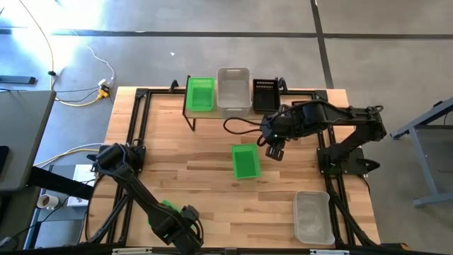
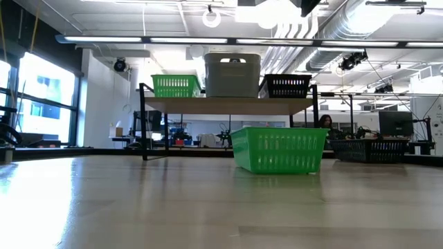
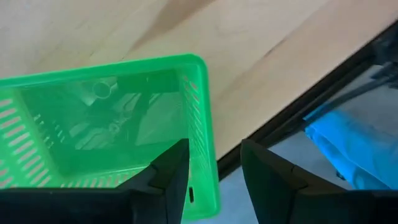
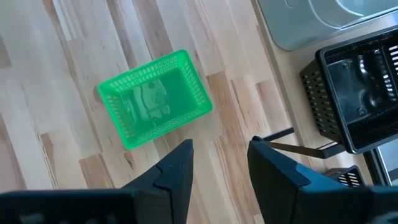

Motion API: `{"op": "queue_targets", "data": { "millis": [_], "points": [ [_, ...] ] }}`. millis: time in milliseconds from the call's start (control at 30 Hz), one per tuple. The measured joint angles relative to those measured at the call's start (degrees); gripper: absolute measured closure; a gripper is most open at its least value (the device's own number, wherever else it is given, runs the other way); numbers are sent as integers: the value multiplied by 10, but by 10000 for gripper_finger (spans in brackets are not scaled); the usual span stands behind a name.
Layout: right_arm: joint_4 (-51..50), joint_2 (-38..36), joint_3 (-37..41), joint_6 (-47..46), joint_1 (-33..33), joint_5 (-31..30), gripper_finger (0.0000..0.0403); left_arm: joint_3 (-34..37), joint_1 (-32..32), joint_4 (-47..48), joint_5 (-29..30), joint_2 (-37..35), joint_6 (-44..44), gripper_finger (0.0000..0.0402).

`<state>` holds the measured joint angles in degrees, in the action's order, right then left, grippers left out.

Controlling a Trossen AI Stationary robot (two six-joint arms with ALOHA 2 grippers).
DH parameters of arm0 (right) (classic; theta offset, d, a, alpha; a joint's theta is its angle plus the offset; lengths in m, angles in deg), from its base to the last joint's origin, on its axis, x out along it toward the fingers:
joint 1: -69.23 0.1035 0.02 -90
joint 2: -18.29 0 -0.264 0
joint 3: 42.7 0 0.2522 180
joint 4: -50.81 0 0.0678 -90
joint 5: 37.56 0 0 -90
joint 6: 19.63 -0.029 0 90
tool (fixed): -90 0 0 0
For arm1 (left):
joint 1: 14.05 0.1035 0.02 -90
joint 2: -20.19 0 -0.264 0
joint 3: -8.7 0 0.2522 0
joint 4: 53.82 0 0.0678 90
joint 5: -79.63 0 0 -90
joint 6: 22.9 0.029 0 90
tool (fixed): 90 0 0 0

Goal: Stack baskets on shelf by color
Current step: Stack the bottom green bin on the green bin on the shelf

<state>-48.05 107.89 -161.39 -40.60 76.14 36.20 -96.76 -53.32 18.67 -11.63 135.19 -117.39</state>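
Now the shelf (image 1: pixel 233 112) at the far edge of the bench (image 1: pixel 205 177) carries three baskets in a row: a green basket (image 1: pixel 200 93), a whitish basket (image 1: pixel 233 91) and a black basket (image 1: pixel 265 94). Another green basket (image 1: pixel 245 161) lies in the middle of the bench. The right tool (image 1: pixel 275 151) hangs just beside it, fingers apart and empty. A clear basket (image 1: pixel 313 217) sits at the near right corner. The left tool (image 1: pixel 185 228), at the near edge, has its fingers apart astride the wall of a third green basket (image 3: pixel 106 124).
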Motion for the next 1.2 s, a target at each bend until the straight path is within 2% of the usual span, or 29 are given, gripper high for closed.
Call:
{"op": "queue_targets", "data": {
  "millis": [267, 467, 567, 767, 967, 1200],
  "points": [
    [0, 0, 0, 0, 0, 2, 265, 0, 2, -4, -3, 31, -9, 268],
    [0, 0, 0, 0, 0, 2, 265, 1, 2, -6, -25, 46, 20, 278],
    [0, 0, 0, 0, 0, 2, 265, 0, 4, -6, -24, 45, 37, 304],
    [0, 0, 0, 0, 0, 2, 265, 0, 14, -1, -15, 45, 87, 390],
    [-1, 0, 0, 7, 0, 1, 265, 0, 30, 18, -26, 32, 124, 392],
    [-5, 0, 0, 18, 0, 1, 265, 0, 57, 79, 12, -22, 177, 396]
  ]
}}
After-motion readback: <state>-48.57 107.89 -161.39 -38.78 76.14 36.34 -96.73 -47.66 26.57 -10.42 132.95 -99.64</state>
